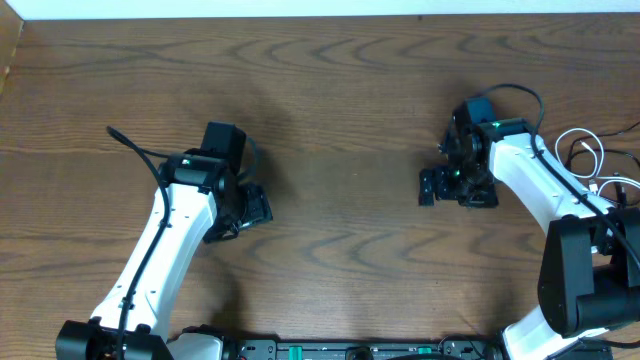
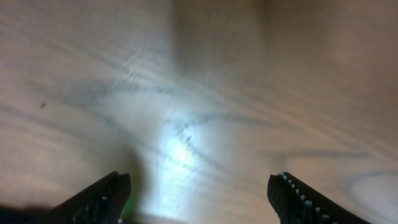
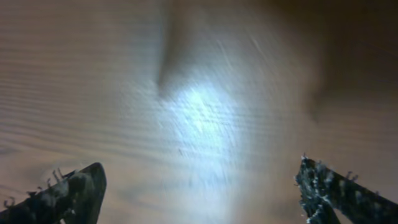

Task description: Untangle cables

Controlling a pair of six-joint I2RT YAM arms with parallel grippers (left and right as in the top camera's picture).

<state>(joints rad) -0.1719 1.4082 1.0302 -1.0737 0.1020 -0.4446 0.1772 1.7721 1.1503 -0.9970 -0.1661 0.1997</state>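
Observation:
The cables lie at the table's right edge: a white cord (image 1: 583, 148) in loops, with a thin black cord (image 1: 622, 180) running beside it. My right arm partly hides both. My right gripper (image 1: 456, 188) hangs left of them over bare wood, open; in the right wrist view its jaws (image 3: 199, 186) stand wide with only wood between them. My left gripper (image 1: 252, 208) is far off at centre left, also open, and the left wrist view (image 2: 199, 193) shows nothing between its fingers. Neither wrist view shows a cable.
The brown wooden table (image 1: 340, 90) fills the view. A thick black wire (image 1: 130, 150) sticks out from the left arm. The arm bases (image 1: 360, 350) sit along the front edge, and the right arm's base (image 1: 585, 280) stands close to the cables.

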